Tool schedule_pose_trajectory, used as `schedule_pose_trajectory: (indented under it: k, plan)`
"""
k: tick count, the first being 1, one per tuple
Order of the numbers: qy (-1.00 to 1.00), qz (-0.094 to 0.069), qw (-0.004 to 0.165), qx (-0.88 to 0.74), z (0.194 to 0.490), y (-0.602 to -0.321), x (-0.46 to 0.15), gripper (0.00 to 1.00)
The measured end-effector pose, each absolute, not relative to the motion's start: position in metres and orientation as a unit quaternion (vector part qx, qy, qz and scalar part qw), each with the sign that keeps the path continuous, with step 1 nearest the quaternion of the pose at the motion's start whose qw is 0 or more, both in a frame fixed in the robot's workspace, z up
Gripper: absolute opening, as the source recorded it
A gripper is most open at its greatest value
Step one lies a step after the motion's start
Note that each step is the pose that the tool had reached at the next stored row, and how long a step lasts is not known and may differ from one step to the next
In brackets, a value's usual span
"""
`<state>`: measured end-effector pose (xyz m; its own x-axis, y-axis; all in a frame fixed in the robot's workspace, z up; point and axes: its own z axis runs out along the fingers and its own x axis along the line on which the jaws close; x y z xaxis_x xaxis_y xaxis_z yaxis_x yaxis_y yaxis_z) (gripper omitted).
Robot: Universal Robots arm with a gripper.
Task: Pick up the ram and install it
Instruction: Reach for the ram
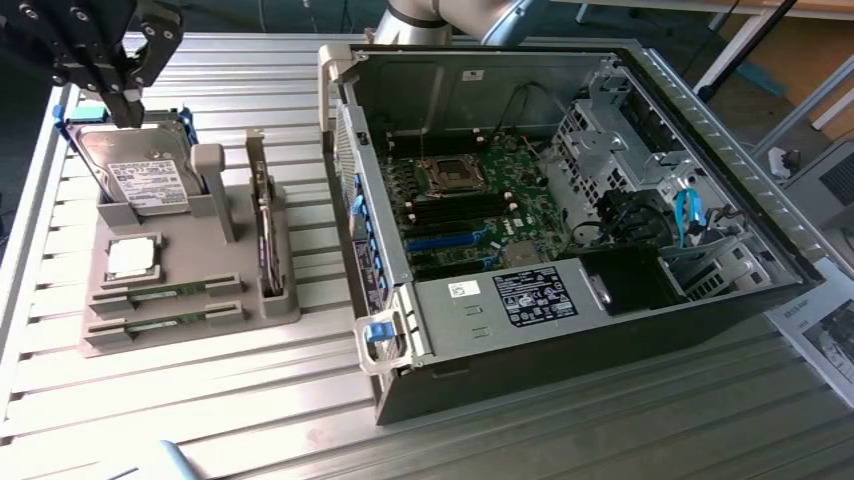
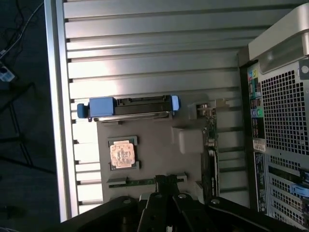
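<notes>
Pincer shut, empty, above grey tray; ram, processor, hard drive sit in it

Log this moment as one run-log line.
gripper: shut, empty, raised over parts holder | ram: two sticks in holder slots, untouched | computer case: open, motherboard exposed

The black, angular gripper hangs high at the exterior view's left. Its body leans slightly and its slim dark fingers point straight down. The wrist view looks along these fingers: they lie pressed together, jaws closed, tips meeting in one narrow point, with the dark linkage bars spreading outward behind them. A section of the pale grey, tubular robot arm rises at the top middle of the exterior view, well apart from the gripper.
</notes>
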<state>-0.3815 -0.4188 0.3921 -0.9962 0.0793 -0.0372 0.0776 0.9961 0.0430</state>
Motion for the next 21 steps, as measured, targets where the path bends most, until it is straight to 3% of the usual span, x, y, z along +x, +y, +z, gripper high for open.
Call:
schedule_pose_trajectory:
  k: [21]
  plan:
    - [0.999, 0.021, 0.020, 0.039, 0.392, -0.484, -0.382, 0.10]
